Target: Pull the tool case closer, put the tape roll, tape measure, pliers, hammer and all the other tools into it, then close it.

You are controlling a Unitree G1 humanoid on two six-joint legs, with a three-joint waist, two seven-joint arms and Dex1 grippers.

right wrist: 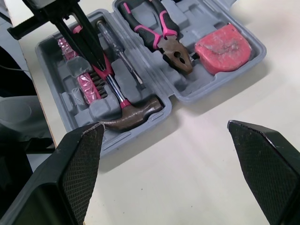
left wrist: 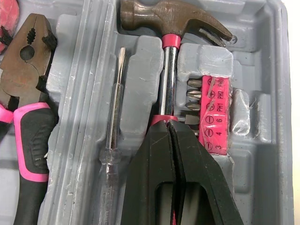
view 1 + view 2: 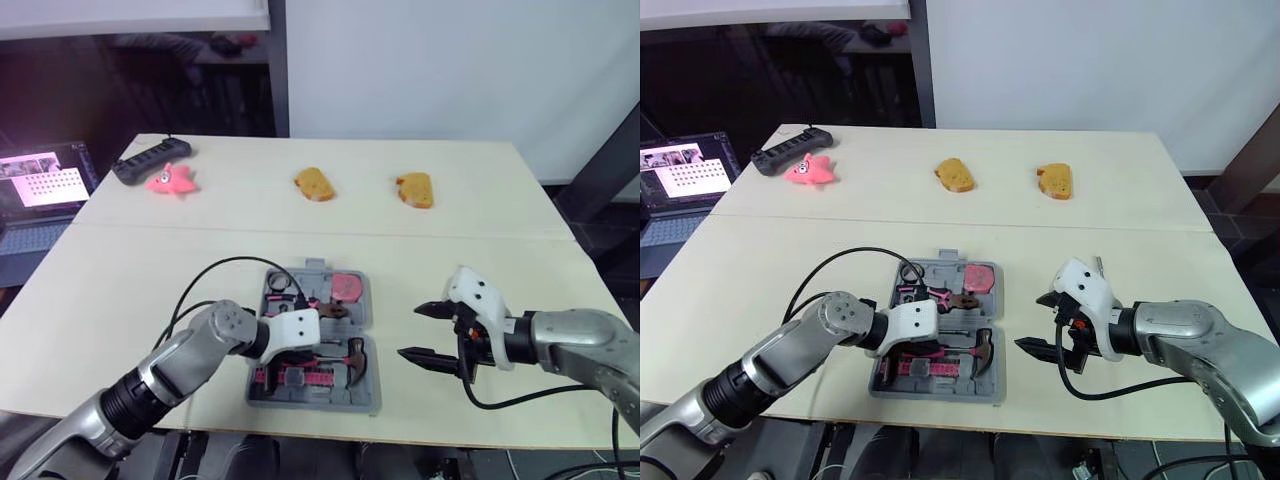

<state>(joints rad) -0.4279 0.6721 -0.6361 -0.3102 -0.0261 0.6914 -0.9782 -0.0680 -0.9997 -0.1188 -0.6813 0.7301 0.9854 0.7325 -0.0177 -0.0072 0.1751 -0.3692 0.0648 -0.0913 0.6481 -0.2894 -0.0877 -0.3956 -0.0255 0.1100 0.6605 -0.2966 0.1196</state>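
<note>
Left wrist view: left pincer [image 2: 169, 125] shut above hammer [image 2: 169, 70]; right wrist view: right pincer [image 1: 164, 126] agape.

We see the tool case [image 2: 140, 84] as matt grey moulded plastic, scuffed in places. The hammer [image 2: 169, 56] has a dull brownish metal head and a mirror-bright shaft. The screwdriver [image 2: 114, 122] has a clear plastic handle. The bench [image 1: 211, 164] looks pale, smooth and matt. The right claw [image 1: 164, 133] has black pads [image 1: 79, 164] with a fine cross-hatched grain. The left claw [image 2: 171, 126] is smooth black and lightly scratched.
</note>
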